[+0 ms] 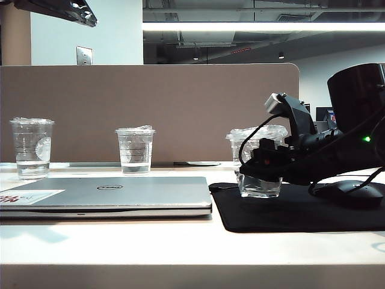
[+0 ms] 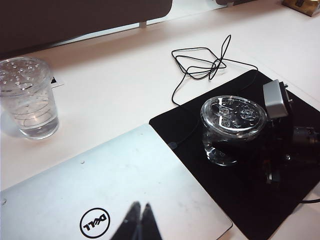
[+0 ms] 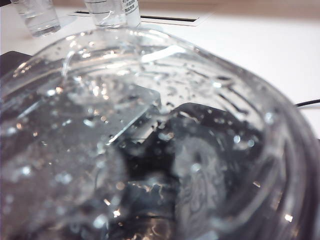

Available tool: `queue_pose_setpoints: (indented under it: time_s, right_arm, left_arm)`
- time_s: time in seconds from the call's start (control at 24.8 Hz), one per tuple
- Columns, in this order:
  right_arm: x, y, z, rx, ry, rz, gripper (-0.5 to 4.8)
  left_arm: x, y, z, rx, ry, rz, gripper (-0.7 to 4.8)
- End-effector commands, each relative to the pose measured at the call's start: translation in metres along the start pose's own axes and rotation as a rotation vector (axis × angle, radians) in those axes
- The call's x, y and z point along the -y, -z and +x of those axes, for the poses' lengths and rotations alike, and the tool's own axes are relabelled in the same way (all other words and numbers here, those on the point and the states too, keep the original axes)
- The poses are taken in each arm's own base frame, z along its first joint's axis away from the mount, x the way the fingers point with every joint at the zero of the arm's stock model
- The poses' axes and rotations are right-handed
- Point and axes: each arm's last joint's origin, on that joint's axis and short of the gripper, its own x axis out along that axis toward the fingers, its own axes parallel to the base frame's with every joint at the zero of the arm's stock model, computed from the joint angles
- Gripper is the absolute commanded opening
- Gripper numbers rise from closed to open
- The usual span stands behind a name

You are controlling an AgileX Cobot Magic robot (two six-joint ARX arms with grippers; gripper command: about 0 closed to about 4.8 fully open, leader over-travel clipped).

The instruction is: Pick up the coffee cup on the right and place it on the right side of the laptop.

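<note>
A white desk (image 1: pixel 180 244) runs under a beige divider (image 1: pixel 150 108), with a lit ceiling strip behind. The laptop (image 1: pixel 114 194) lies shut at the left; a black pad (image 1: pixel 289 217) lies just right of it, a mouse (image 1: pixel 352 192) on it. The cup (image 1: pixel 260 180) stands on the pad, the right gripper (image 1: pixel 264 171) round it, jaws half apart on its sides. 2 other cups (image 1: pixel 31 147) stand behind the laptop. The left gripper (image 2: pixel 140 222) hangs above the lid, fingertips together.
</note>
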Motion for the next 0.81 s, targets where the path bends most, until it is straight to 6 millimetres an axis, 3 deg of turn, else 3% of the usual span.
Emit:
queue_pose_setpoints:
  time_s: [0.04, 0.32, 0.36, 0.4, 0.48, 0.81]
  right_arm:
    - [0.0, 0.0, 0.001, 0.022, -0.005, -0.009, 2.15]
    - [0.0, 0.005, 0.001, -0.025, -0.008, 0.008, 2.25]
    - [0.0, 0.005, 0.001, -0.029, -0.009, 0.009, 2.55]
    - [0.0, 0.006, 0.001, -0.032, -0.009, 0.01, 3.54]
    - [0.0, 0.006, 0.0, -0.033, -0.009, 0.011, 4.42]
    - [-0.007, 0.005, -0.019, -0.059, -0.003, 0.019, 4.42]
  left_arm:
    - [0.0, -0.002, -0.001, 0.014, 0.004, 0.004, -0.05]
    - [0.0, -0.002, -0.001, 0.014, 0.004, 0.004, -0.05]
    - [0.0, -0.002, -0.001, 0.014, 0.004, 0.004, -0.05]
    - [0.0, -0.002, -0.001, 0.014, 0.004, 0.004, -0.05]
    - [0.0, -0.002, -0.001, 0.014, 0.004, 0.004, -0.05]
    - [0.0, -0.002, -0.001, 0.015, 0.004, 0.004, -0.05]
